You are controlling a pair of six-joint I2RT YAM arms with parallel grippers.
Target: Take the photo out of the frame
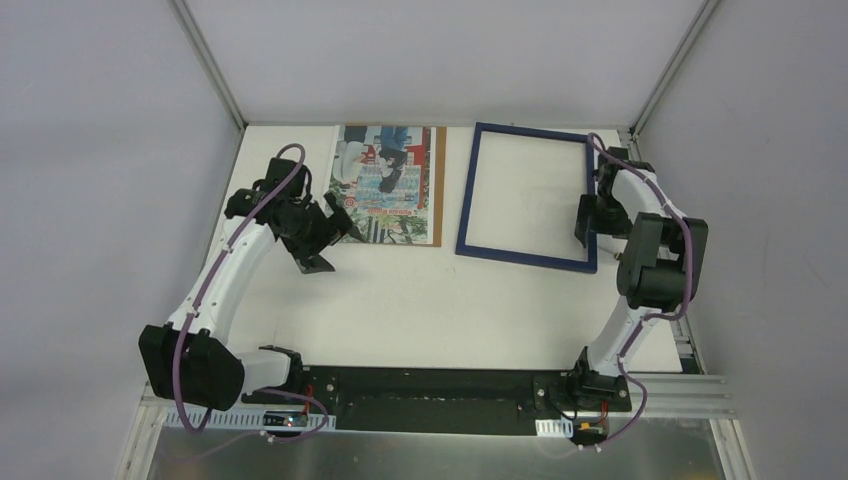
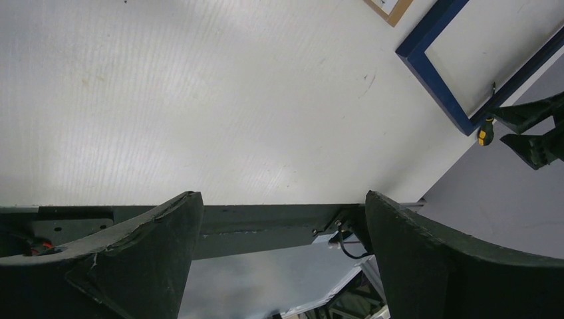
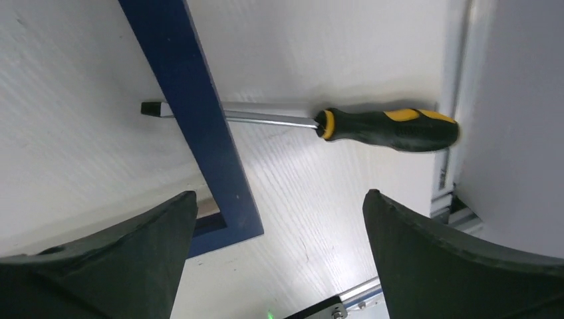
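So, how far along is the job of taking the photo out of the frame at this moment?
Done, it seems: the photo lies on a brown board, apart from the frame, which is empty, with bare table inside. In hand: nothing; the left gripper and the right gripper are both open and hold nothing. Left: perhaps only the screwdriver, whose shaft lies under the frame's side bar.

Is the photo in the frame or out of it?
Out: the photo lies left of the frame, apart from it; table shows through the frame.
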